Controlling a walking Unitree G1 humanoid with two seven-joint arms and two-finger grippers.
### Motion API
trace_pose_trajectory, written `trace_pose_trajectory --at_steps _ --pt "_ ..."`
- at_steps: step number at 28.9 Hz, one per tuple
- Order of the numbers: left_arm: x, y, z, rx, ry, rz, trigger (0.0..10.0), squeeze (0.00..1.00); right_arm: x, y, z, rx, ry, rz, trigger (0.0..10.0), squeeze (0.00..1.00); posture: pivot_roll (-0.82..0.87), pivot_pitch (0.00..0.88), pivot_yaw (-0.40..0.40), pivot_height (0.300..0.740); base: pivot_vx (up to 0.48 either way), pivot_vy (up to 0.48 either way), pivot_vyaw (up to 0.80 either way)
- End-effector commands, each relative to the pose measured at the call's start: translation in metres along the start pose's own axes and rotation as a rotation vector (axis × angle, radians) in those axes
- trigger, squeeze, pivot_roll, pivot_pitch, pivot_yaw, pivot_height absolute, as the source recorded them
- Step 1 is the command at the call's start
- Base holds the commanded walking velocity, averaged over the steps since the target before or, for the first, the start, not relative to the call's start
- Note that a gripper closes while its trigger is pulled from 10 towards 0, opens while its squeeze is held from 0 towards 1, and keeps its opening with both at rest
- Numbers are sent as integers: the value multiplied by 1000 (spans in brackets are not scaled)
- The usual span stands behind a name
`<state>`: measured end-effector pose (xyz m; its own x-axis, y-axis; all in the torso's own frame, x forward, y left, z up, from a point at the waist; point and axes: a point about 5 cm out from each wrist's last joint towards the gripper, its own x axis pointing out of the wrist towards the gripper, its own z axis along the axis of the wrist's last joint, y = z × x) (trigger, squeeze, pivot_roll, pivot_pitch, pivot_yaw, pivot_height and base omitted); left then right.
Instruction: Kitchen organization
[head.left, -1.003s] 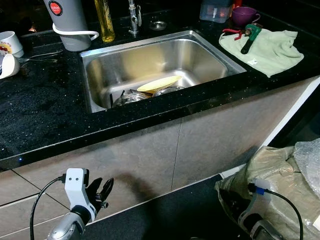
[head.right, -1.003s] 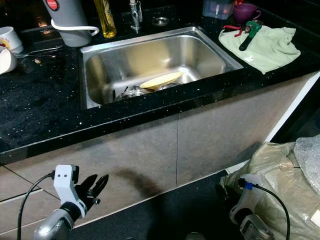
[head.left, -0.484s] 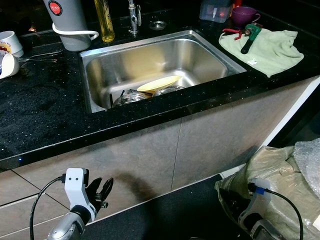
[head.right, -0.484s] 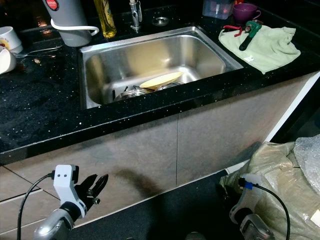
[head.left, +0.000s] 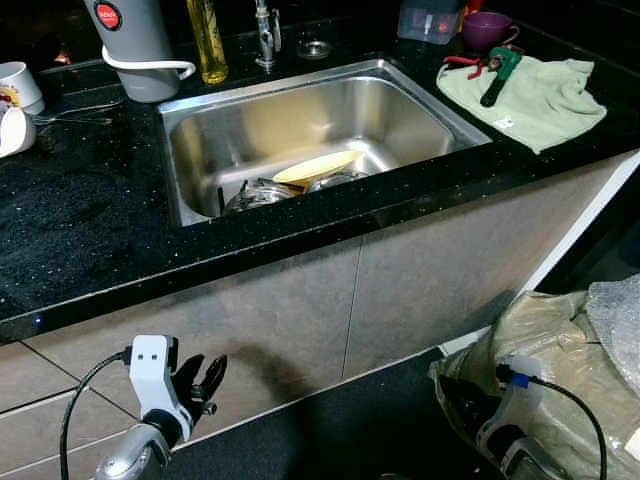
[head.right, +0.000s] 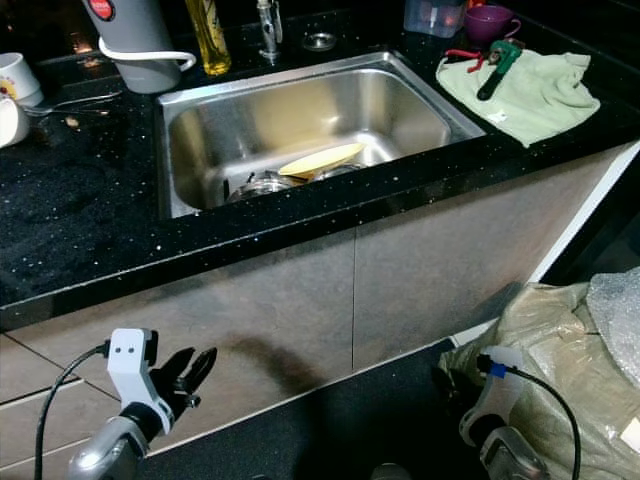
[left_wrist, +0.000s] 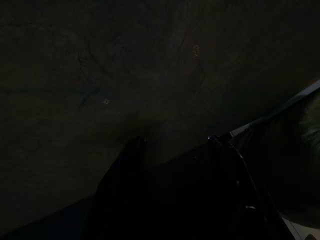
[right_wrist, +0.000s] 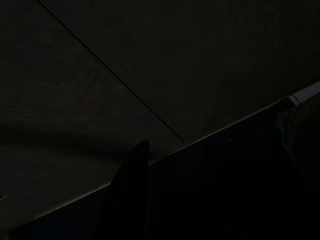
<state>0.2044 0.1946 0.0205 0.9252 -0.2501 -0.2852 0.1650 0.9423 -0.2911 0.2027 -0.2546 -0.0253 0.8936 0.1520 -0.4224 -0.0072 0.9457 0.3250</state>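
Left tool (head.left: 207, 378) hangs low at 7 o'clock of the head view, in front of the grey cabinet front (head.left: 300, 300) under the worktop; its two black fingers (head.left: 214, 372) are spread apart, grasping nothing. In the left wrist view, very dark, the two fingers (left_wrist: 131, 160) stand apart over a dim tiled surface. Right tool (right_wrist: 137, 165) is idle low at 5 o'clock, beside a crumpled beige plastic sack (head.left: 560, 340); can't tell if it's released or clenched, only the wrist w/ white camera mount and black cable (head.left: 560, 395) is seen there, and the right wrist view is nearly black.

Above, black speckled stone worktop (head.left: 80, 230) w/ a rectangular stainless steel sink (head.left: 300, 110) at 12 o'clock. In the sink, near its front wall: a pale yellow oval plate (head.left: 318, 166) lying tilted on steel pots/lids (head.left: 262, 194). Behind the sink, a chrome tap (head.left: 265, 30); at 11 o'clock of the sink a tall bottle of yellow liquid (head.left: 208, 40) and a grey kettle w/ red round badge (head.left: 135, 45). Far at 10 o'clock, two white mugs (head.left: 18, 95) near a metal utensil (head.left: 85, 110). At 2 o'clock, a light green cloth (head.left: 530, 95) spread on the worktop, a green-handled tool and red-handled pliers (head.left: 495, 70) lying on it; just beyond, a purple cup (head.left: 487, 28) and clear plastic box (head.left: 428, 18).
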Motion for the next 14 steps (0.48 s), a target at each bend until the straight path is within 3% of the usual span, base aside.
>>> trace_pose_trajectory --at_steps 1,14 --pt "-3 3 -4 14 25 7 10000 0 0 2 -2 3 8 1 10000 0 -140 97 46 732 0 0 0" --pt "-3 2 -5 11 26 4 10000 0 -1 1 -3 2 12 1 10000 0 -140 93 45 732 0 0 0"
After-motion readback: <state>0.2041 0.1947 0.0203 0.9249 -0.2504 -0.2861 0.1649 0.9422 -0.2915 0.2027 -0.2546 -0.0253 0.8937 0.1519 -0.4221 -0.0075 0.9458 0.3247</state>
